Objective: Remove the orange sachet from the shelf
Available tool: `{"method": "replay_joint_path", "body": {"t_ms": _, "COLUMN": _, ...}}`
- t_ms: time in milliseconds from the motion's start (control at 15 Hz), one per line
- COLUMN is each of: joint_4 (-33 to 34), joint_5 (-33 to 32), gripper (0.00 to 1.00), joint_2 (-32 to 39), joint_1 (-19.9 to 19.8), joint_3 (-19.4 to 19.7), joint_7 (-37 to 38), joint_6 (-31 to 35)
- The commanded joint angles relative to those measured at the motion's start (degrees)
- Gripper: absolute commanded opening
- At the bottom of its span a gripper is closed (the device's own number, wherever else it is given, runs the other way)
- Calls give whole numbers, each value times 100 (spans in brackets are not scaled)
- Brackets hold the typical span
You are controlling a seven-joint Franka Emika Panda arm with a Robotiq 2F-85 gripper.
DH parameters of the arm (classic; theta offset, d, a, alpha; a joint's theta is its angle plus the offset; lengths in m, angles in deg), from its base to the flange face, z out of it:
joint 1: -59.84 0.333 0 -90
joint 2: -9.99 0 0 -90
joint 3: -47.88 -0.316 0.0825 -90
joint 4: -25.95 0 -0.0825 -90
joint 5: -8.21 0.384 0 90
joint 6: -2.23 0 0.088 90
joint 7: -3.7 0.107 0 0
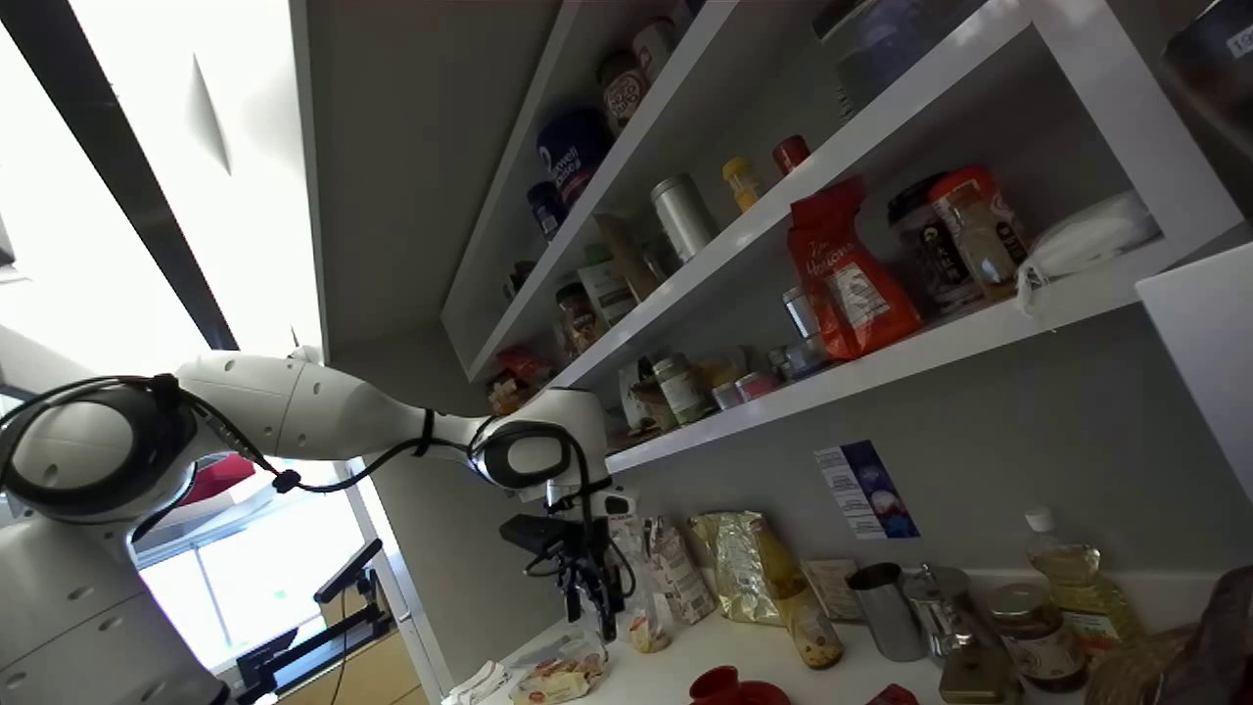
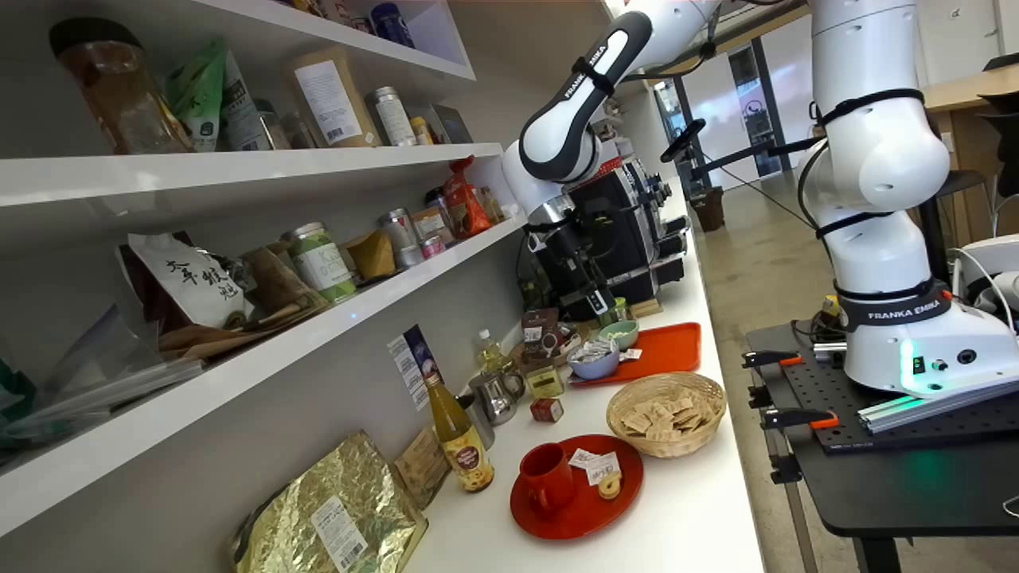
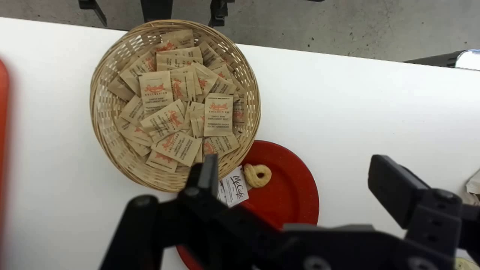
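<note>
The orange sachet is a glossy red-orange pouch with pale markings. It stands upright on a lower board of the white shelf, near its front edge, and also shows in an exterior view. The shelf board's front edge runs along the wall. My gripper points down, below that board and apart from the sachet. In the wrist view my gripper has its fingers wide apart with nothing between them, over the counter. The sachet is out of the wrist view.
A wicker basket of sugar packets and a red plate lie on the counter below. A red mug and a bottle stand there. Jars stand beside the sachet; a metal can is on the board above.
</note>
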Motion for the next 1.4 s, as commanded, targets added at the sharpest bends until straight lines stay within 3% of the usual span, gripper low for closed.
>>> {"method": "replay_joint_path", "body": {"t_ms": 0, "joint_4": 8, "joint_5": 14, "gripper": 100, "joint_2": 3, "joint_1": -105, "joint_3": -100, "joint_7": -14, "joint_6": -13}}
{"method": "replay_joint_path", "body": {"t_ms": 800, "joint_4": 27, "joint_5": 15, "gripper": 100, "joint_2": 3, "joint_1": -106, "joint_3": -111, "joint_7": 73, "joint_6": 0}}
{"method": "replay_joint_path", "body": {"t_ms": 933, "joint_4": 44, "joint_5": -20, "gripper": 100, "joint_2": 65, "joint_1": -149, "joint_3": -166, "joint_7": 294, "joint_6": 395}}
{"method": "replay_joint_path", "body": {"t_ms": 1333, "joint_4": 197, "joint_5": -536, "gripper": 100, "joint_2": 466, "joint_1": -205, "joint_3": -387, "joint_7": 1014, "joint_6": 2787}}
